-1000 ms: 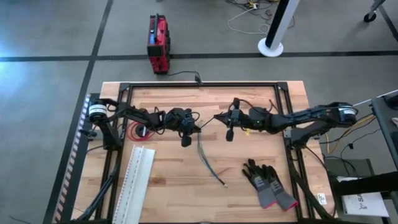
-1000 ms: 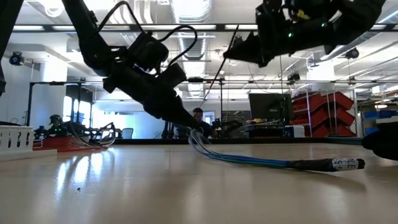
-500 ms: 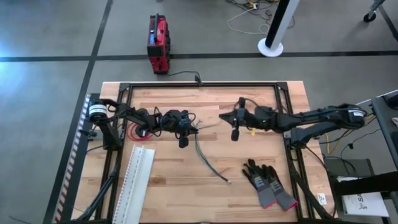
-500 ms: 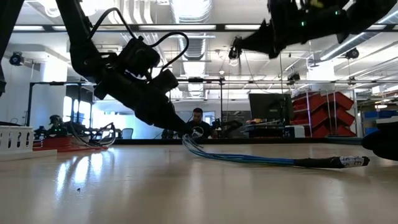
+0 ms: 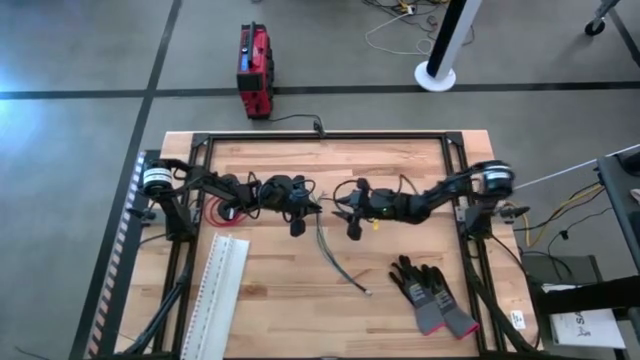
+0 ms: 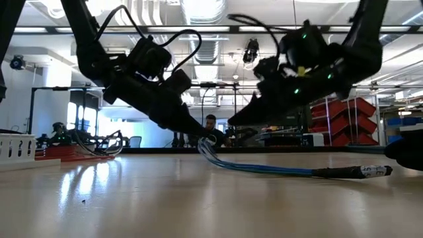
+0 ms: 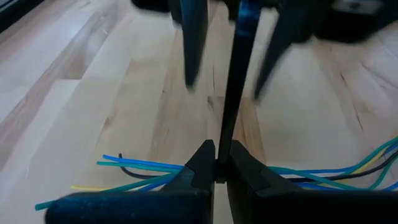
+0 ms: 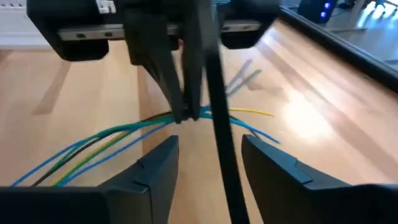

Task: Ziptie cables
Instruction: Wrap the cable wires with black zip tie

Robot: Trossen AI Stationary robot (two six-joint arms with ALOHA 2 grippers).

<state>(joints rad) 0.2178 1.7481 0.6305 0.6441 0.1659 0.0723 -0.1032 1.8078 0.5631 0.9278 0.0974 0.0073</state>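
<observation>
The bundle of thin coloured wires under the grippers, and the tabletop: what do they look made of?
The bundle of thin blue, green and yellow wires looks plastic-insulated: smooth coloured jackets that bend and splay freely, gathered near one end in a dark sleeve, perhaps heat-shrink. The tabletop looks like light wooden butcher block: joined strips with grain, and a slight sheen suggesting a sealed finish.

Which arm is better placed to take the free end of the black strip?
Right. The left gripper is already shut on the black strip; the right gripper faces it with open jaws around that strip, above the cables.
</observation>
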